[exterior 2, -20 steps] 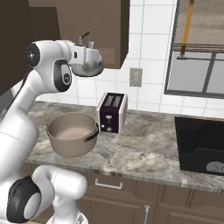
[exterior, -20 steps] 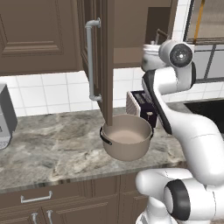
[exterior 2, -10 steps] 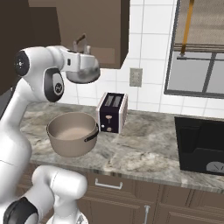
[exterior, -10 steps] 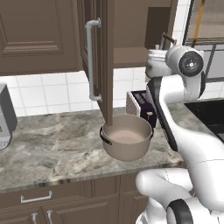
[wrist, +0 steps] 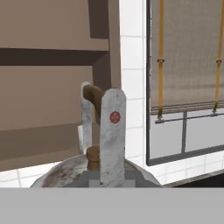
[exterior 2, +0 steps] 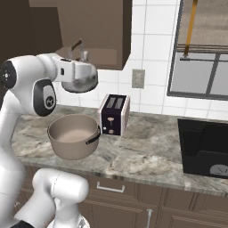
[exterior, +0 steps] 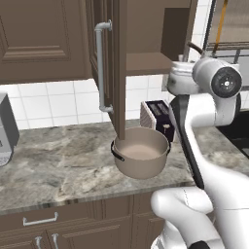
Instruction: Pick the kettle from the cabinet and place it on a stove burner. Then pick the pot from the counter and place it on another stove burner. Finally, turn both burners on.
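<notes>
My gripper point(wrist: 99, 94) is shut on the near side of the silver kettle point(exterior 2: 81, 83), which hangs in the air just outside the open cabinet point(exterior 2: 100, 26). In the left base view the kettle point(exterior: 179, 81) shows beside my wrist, in front of the cabinet shelf point(exterior: 148, 62). The beige pot point(exterior: 141, 151) sits on the marble counter point(exterior: 58, 165), below and to the left of the kettle; it is the pot point(exterior 2: 73, 136) under my arm in the right base view. The black stove top point(exterior 2: 205, 149) lies far to the right.
The cabinet's open door point(exterior: 119, 63) with its silver bar handle point(exterior: 100, 68) juts out over the pot. A dark toaster point(exterior 2: 115, 113) stands against the tiled wall between pot and stove. A grey appliance point(exterior: 5, 131) stands at the counter's left end. A window point(exterior 2: 202, 44) is above the stove side.
The arm has drawn the kettle out of the cabinet and lowered it a little, toward the robot. Pot, toaster and base have not moved.
</notes>
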